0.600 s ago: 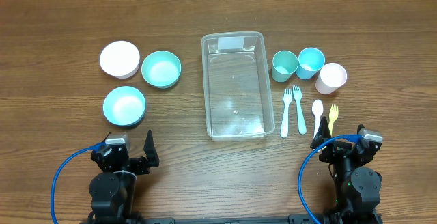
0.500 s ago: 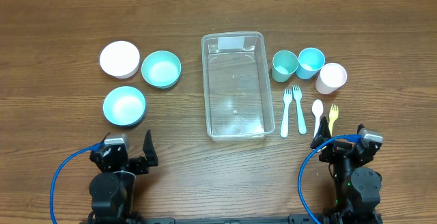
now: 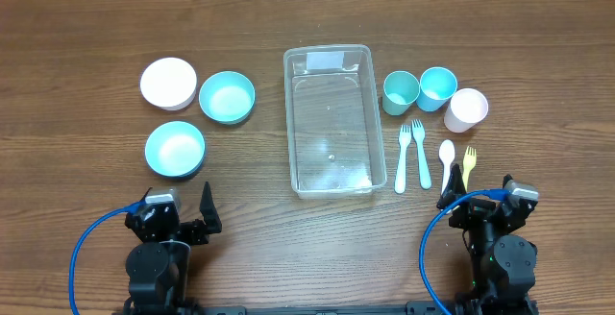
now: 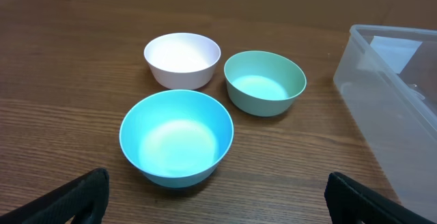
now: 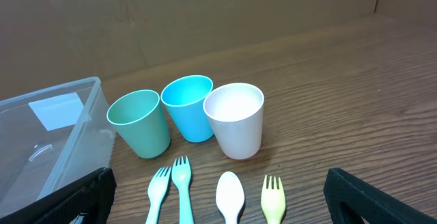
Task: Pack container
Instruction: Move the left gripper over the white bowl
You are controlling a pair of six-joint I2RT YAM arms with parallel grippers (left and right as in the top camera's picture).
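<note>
With left fingers [image 4: 68,200] and right fingers [image 5: 369,193] spread wide, empty, pinch the container [image 3: 329,123] at its six-o'clock rim: probably light, stiff, slick.

No legible text, brand, number or sign appears in any view. The whitish label [image 3: 325,61] at one end of the clear container [image 3: 329,133] carries no characters that can be read, overhead or from either wrist.

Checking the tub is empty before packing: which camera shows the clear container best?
Overhead: the whole container shows from above, rim and bare floor. The left wrist view catches only a corner at its right edge; the right wrist view only the labelled end at its left edge.
</note>
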